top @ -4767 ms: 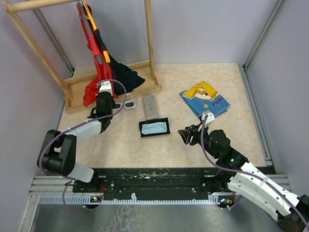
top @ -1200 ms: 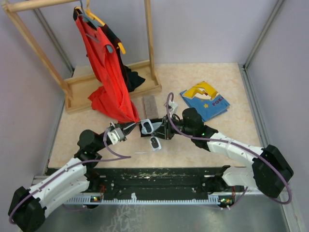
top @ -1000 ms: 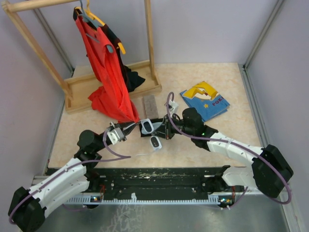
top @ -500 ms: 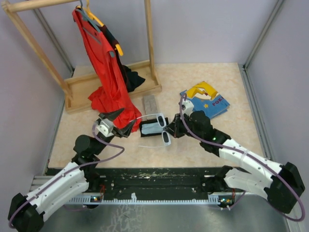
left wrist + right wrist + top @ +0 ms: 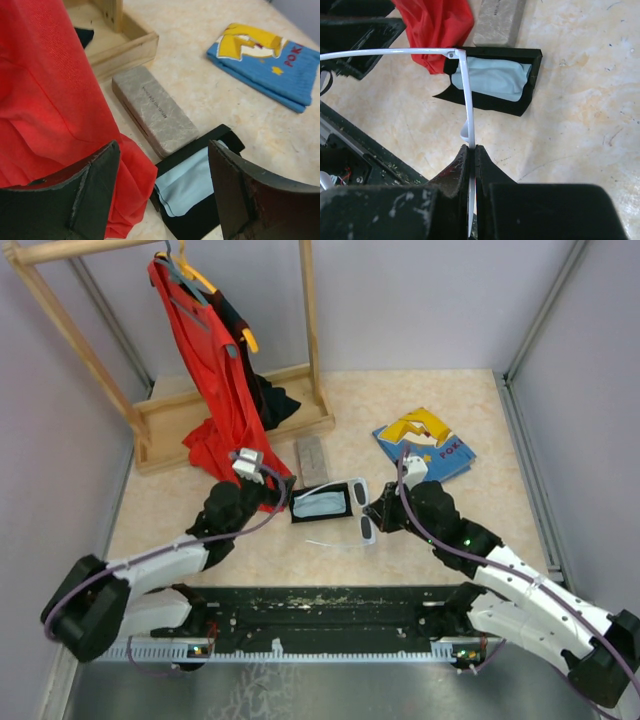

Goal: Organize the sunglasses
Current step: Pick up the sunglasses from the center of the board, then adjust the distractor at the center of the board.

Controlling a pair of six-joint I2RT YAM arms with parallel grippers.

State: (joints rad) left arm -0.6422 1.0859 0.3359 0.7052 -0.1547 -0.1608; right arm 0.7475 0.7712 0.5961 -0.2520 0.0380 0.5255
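**First:** At far left we see a wooden rack (image 5: 240,425) with a red shirt (image 5: 215,370) hanging from it, soft and creased. And our left gripper (image 5: 164,146)?

**Second:** It is spread wide and grips nothing, beside the shirt's hem. Next we have an oblong grey case (image 5: 155,112) with a marbled finish, and we cannot read its small print. Then comes a black case (image 5: 532,75), lying open, with a pale blue cloth (image 5: 490,80) inside.

**First:** Where are the sunglasses (image 5: 357,495)?

**Second:** They are just right of the black case, with a white plastic frame and dark lenses. Their front runs near to far, and both thin arms stretch left. Our right gripper (image 5: 471,149) is pinched tight on the frame.

**First:** And furthest right?

**Second:** We see folded blue fabric (image 5: 425,445) with a yellow shape and the letters "POK".
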